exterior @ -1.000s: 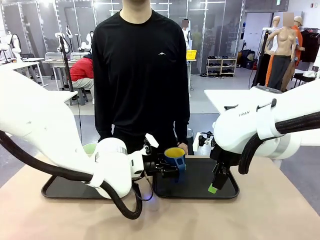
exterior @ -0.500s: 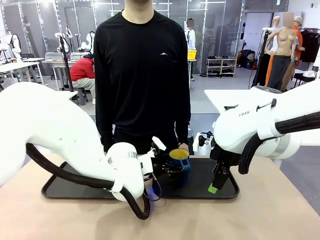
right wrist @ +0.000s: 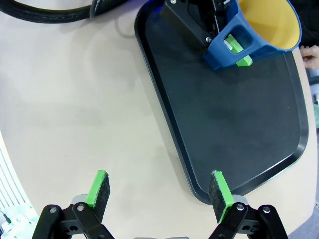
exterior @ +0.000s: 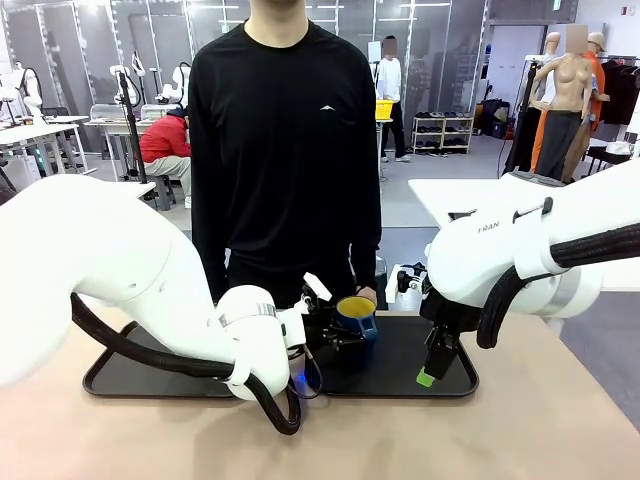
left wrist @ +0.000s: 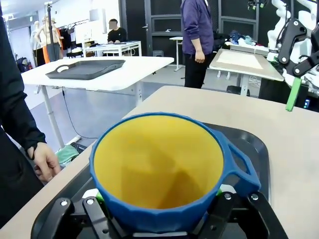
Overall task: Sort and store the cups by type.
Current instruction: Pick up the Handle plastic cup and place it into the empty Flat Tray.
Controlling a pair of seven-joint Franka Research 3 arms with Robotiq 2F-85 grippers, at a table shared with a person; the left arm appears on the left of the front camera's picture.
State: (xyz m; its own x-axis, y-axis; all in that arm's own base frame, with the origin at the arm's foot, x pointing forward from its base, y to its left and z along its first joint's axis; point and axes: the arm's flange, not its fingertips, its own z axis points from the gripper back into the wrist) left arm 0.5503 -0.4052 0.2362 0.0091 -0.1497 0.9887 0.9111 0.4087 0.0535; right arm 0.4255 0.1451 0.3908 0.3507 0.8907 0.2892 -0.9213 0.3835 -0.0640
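Mug clamped in my left gripper, centre of the front frame, above the left end of the right-hand black tray. Dark blue outside, yellow inside, mouth up and tilted a bit. In the left wrist frame the mug sits low centre, handle at the right, with my black fingers pressed on both sides of its base; bottom edge of the mug is out of frame there, so I can't tell whether it touches the tray.

In the right wrist frame the mug is in the upper right, over the far end of the tray, one green pad of the left gripper showing against the blue wall near the handle.

My right gripper has its fingers wide apart, holding nothing: one green pad over bare tan surface, the other over the tray's near rim. In the front frame it hangs pointing down at the right part of that tray.

Second black tray lies lower left in the front frame, mostly behind my left arm. Person in a black top stands at the far edge, one hand hanging near the surface edge, left of the mug in the left wrist frame.
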